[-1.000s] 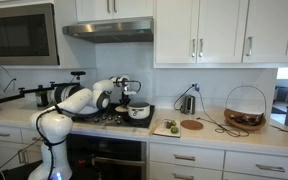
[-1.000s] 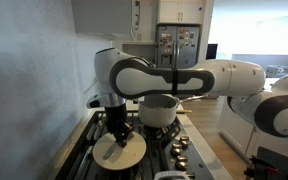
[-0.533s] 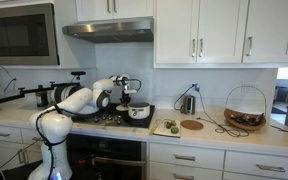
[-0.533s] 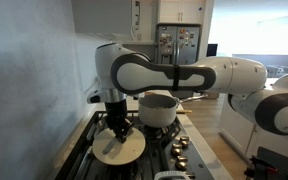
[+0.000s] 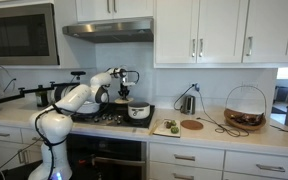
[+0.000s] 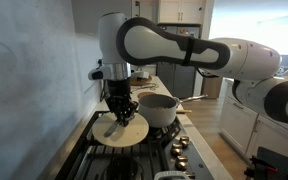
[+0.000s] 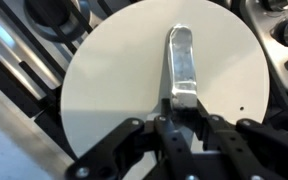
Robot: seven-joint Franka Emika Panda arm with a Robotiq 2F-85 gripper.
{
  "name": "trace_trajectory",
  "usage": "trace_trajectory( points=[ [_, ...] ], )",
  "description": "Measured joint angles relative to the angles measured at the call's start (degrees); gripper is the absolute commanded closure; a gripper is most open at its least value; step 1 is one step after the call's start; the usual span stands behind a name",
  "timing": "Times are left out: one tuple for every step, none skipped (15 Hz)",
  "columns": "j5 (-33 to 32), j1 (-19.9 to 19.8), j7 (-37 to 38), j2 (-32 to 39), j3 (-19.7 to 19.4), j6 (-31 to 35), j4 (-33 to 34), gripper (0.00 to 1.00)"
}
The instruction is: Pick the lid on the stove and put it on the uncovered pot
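Lid (image 6: pixel 127 133): a cream disc held by the gripper (image 6: pixel 121 111) over the stove (image 6: pixel 82 152), just beside the pot (image 6: pixel 161 113). In this exterior view the disc sits tilted under the arm and looks to be clear of the grates, though the gap is hard to judge. The pot stands behind it, cream-walled with a dark rim and a pale inside, uncovered.

Wrist view: the lid (image 7: pixel 114 90) fills most of the picture. A flat metal strap handle (image 7: pixel 181 52) runs across its middle, a detail the closer exterior view also shows. The gripper (image 7: pixel 182 112) comes in from the bottom edge, its jaws pressed together on the near end of that handle. Dark grates (image 7: pixel 24 60) show past the rim of the disc; the pot is out of frame here.

Exterior view of the whole kitchen: the gripper (image 5: pixel 124 91) hangs above the stove (image 5: pixel 108 119), a little above the pot (image 5: pixel 139 112). The lid is small but can be picked out at this range. Only this view shows the microwave (image 5: pixel 21 33) and the hood (image 5: pixel 107 30) above the stove, and a wire basket (image 5: pixel 245 108) well apart from it along the counter.
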Motion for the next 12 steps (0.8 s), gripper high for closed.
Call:
trace_trajectory(
  points=[
    [-0.01, 0.12, -0.39, -0.53, 0.00, -0.99, 0.00, 0.94],
    [-0.10, 0.26, -0.87, -1.01, 0.00, -1.94, 0.00, 0.94],
    [-0.33, 0.42, -1.09, -1.49, 0.00, -2.89, 0.00, 0.94],
    [-0.79, 0.60, -1.40, -1.98, 0.00, -3.85, 0.00, 0.94],
    [-1.27, 0.79, -1.96, -2.46, -0.03, -4.67, -0.01, 0.94],
    [-1.84, 1.00, -2.22, -2.94, -0.10, -5.41, -0.01, 0.94],
    [-2.41, 1.20, -2.53, -3.42, -0.29, -5.99, -0.01, 0.94],
    [-2.97, 1.35, -2.99, -3.84, -0.64, -6.32, -0.01, 0.94],
    [-3.37, 1.38, -3.10, -4.20, -0.97, -6.56, -0.01, 0.94],
    [-3.64, 1.32, -3.11, -4.58, -1.44, -6.75, -0.02, 0.94],
    [-3.90, 1.13, -3.11, -4.89, -1.79, -6.96, -0.02, 0.94],
    [-4.05, 0.88, -3.11, -5.16, -2.25, -7.19, -0.02, 0.94]
  ],
)
